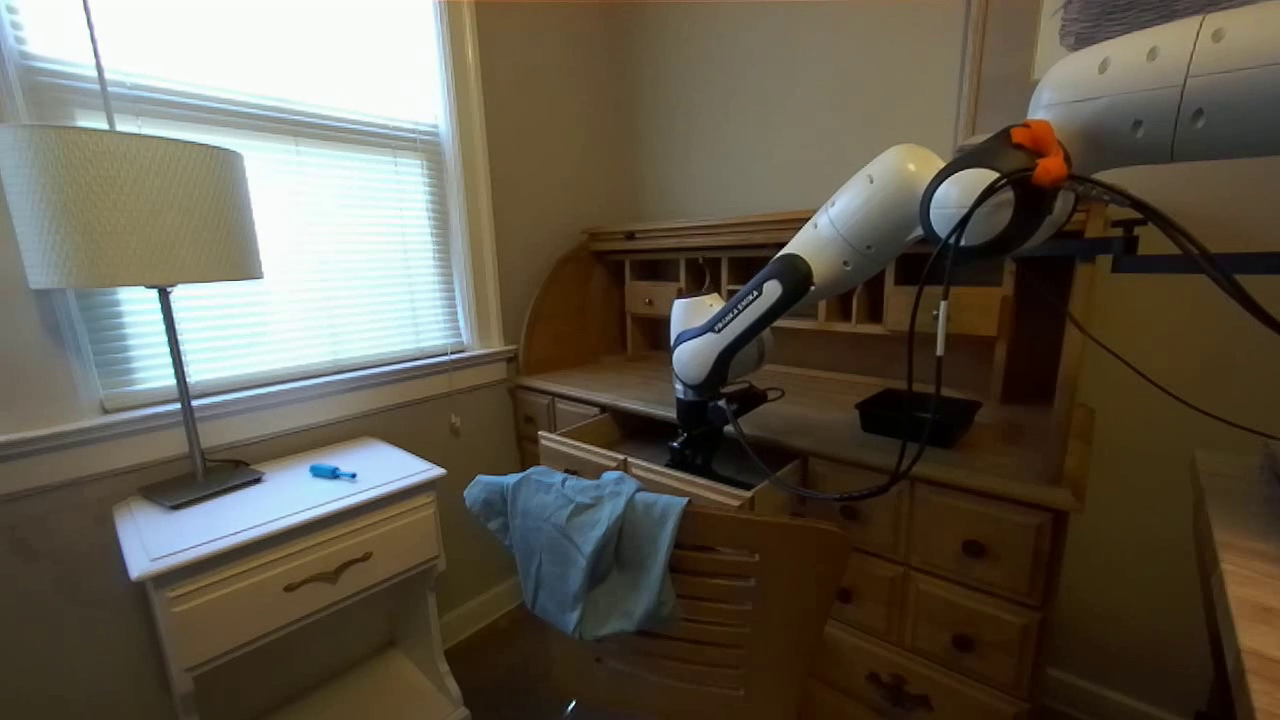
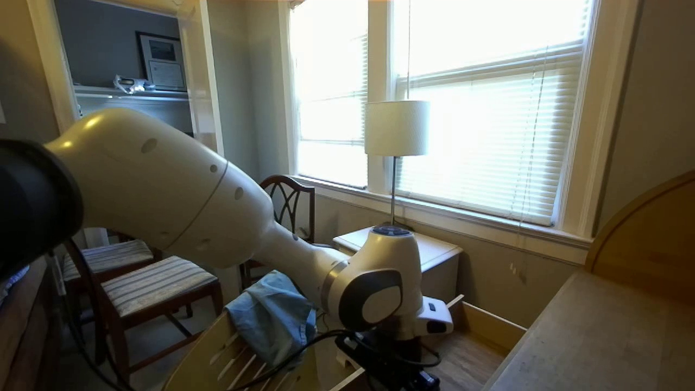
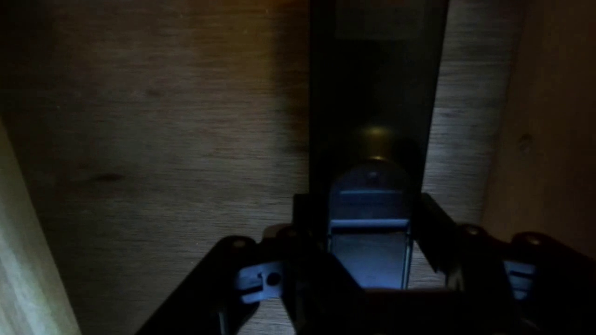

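My gripper [image 1: 697, 455] points down into an open desk drawer [image 1: 692, 482]. In the wrist view my gripper [image 3: 369, 209] has its two black fingers on either side of a long dark object [image 3: 370, 265] on the drawer's wooden floor. The object has a rounded end, a grey flat part and a small brass-coloured piece. The fingers are partly closed, and the object fills the gap between them. A wider black part [image 3: 372, 79] runs on beyond the fingers; its outline is very dark. The drawer also shows in an exterior view [image 2: 491, 326]; the fingertips are hidden there.
A chair [image 1: 760, 600] with a blue cloth [image 1: 590, 550] over its back stands before the drawer. A black tray [image 1: 918, 418] sits on the desktop [image 1: 800, 385]. A white nightstand [image 1: 270, 530] bears a lamp [image 1: 180, 370] and a small blue tool [image 1: 332, 472].
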You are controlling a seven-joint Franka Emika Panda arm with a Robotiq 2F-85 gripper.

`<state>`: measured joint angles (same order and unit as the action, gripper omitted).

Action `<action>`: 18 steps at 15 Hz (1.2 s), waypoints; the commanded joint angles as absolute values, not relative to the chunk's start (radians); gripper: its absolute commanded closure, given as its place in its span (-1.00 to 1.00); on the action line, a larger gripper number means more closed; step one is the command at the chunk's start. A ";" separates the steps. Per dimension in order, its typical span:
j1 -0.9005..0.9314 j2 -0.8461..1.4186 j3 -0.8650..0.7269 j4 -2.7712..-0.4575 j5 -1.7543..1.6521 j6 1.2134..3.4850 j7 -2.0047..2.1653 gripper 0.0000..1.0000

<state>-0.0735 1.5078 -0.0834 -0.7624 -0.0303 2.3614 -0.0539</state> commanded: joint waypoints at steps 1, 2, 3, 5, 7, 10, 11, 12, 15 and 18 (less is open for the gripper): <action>-0.064 1.508 -0.098 -0.796 -0.053 2.442 0.004 0.37; -0.065 1.508 -0.098 -0.803 -0.051 2.451 0.008 0.37; -0.066 1.508 -0.097 -0.808 -0.049 2.458 0.011 0.37; -0.066 1.508 -0.097 -0.815 -0.048 2.465 0.014 0.37; -0.067 1.508 -0.094 -0.820 -0.047 2.462 0.011 0.37; -0.067 1.508 -0.094 -0.823 -0.046 2.459 0.010 0.37; -0.068 1.508 -0.094 -0.821 -0.046 2.453 0.011 0.37; -0.070 1.508 -0.092 -0.818 -0.044 2.448 0.010 -0.63; -0.081 1.508 -0.104 -0.803 -0.040 2.426 0.036 -0.90; -0.090 1.490 -0.148 -0.802 -0.027 2.410 0.105 -1.00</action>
<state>-0.0815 1.5058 -0.1145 -0.8060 -0.0304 2.4323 0.0398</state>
